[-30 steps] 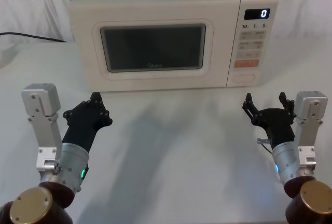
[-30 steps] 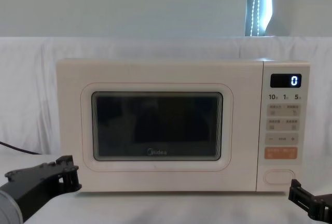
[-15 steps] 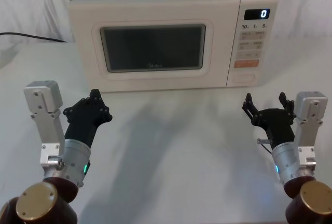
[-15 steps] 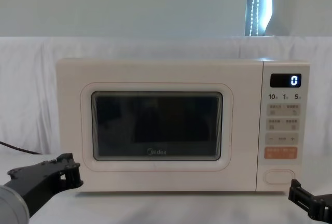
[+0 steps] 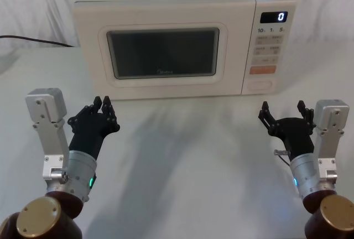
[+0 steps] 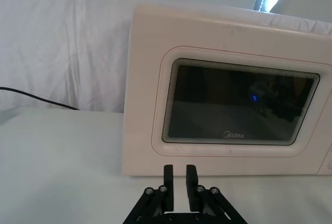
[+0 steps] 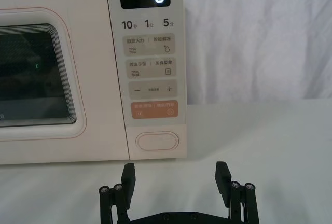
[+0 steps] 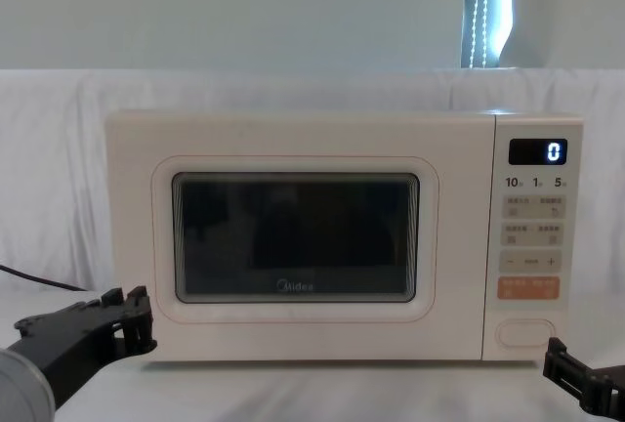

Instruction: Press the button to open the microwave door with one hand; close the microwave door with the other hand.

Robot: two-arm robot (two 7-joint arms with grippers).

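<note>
the left pincer [image 5: 104,105] hovers over the white worktop [image 5: 188,156] at about 8 o'clock in the head view, its fingers [image 6: 167,178] drawn close with only a narrow slit between them, holding nothing. it sits a little in front of the lower left corner of the microwave [image 5: 166,1]. the right pincer [image 5: 283,111] hovers at about 4 o'clock, spread wide and empty, near the front of the control panel [image 5: 267,45] but apart from it. straight ahead of its gap in the right wrist view is the button [image 7: 157,141], the cream pill-shaped key at the foot of the panel, just below the orange key [image 7: 154,109]. the display [image 5: 274,15] reads 0. the microwave door [image 5: 163,51] lies shut, flush with the front, its dark window marked "midea", at 12 o'clock. a black cable [image 5: 33,39] trails off at 10 o'clock.
</note>
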